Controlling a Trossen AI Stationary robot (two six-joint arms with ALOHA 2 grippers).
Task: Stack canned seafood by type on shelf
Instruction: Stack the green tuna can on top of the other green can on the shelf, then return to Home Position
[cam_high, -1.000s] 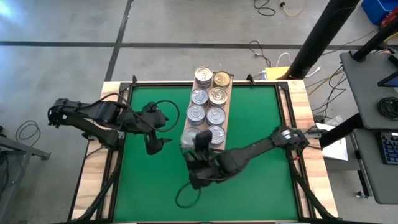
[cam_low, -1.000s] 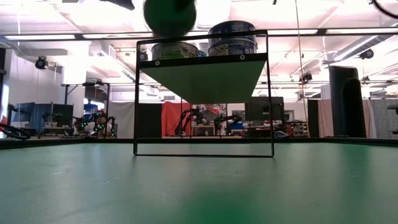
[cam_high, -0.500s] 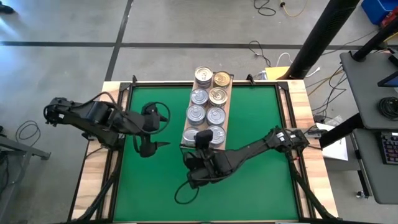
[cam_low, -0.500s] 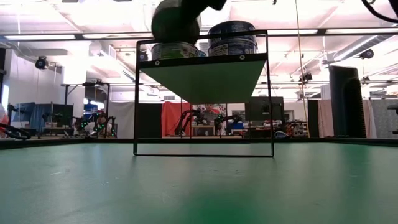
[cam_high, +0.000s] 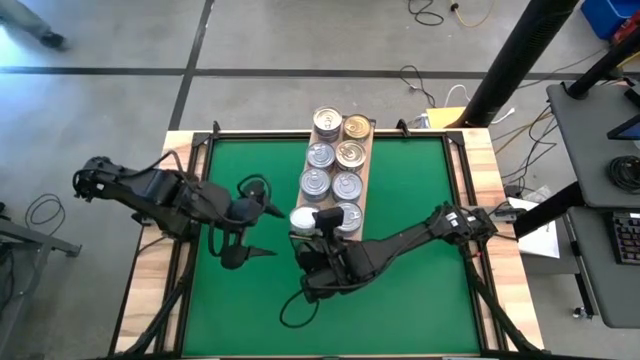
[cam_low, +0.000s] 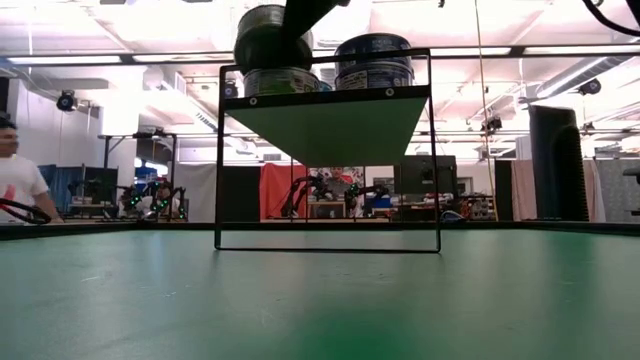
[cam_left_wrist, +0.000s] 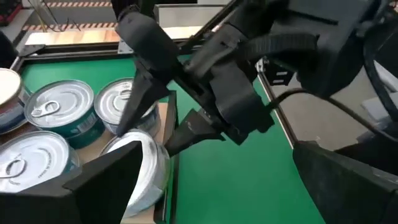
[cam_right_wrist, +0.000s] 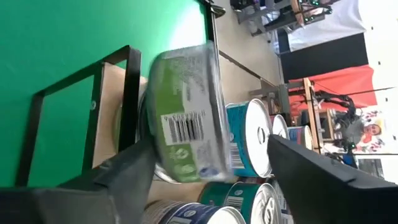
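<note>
The shelf (cam_high: 366, 168) stands at the far middle of the green mat and carries several tins (cam_high: 320, 155), most silver-topped and one gold-topped (cam_high: 357, 127). A green-labelled tin (cam_right_wrist: 186, 112) with a pale lid (cam_high: 303, 217) sits on top of another tin (cam_low: 282, 82) at the shelf's near left corner. My right gripper (cam_high: 320, 224) is open at that corner, its fingers wide on either side of this tin. It also shows in the left wrist view (cam_left_wrist: 146, 140). My left gripper (cam_high: 260, 232) is open and empty over the mat, left of the shelf. My right gripper comes level from the table's near side, rolled so that one finger (cam_right_wrist: 292, 168) is above the tin's lid, with a gap showing between them. The other finger (cam_right_wrist: 124, 171) is by the tin's bottom rim (cam_right_wrist: 152, 134). Whether it touches the tin I cannot tell.
Green mat lies bare to the left (cam_high: 250, 300) and right (cam_high: 410, 190) of the shelf. A cable loop (cam_high: 290, 315) hangs from my right arm near the front edge. The pale wooden table frame (cam_high: 150, 290) borders the mat. A person (cam_low: 15, 180) stands in the room behind.
My right gripper has carried the green-labelled tin down onto the tin at the shelf's near left corner, where it now sits tilted. My left gripper has gone a little toward the table's near edge and turned.
</note>
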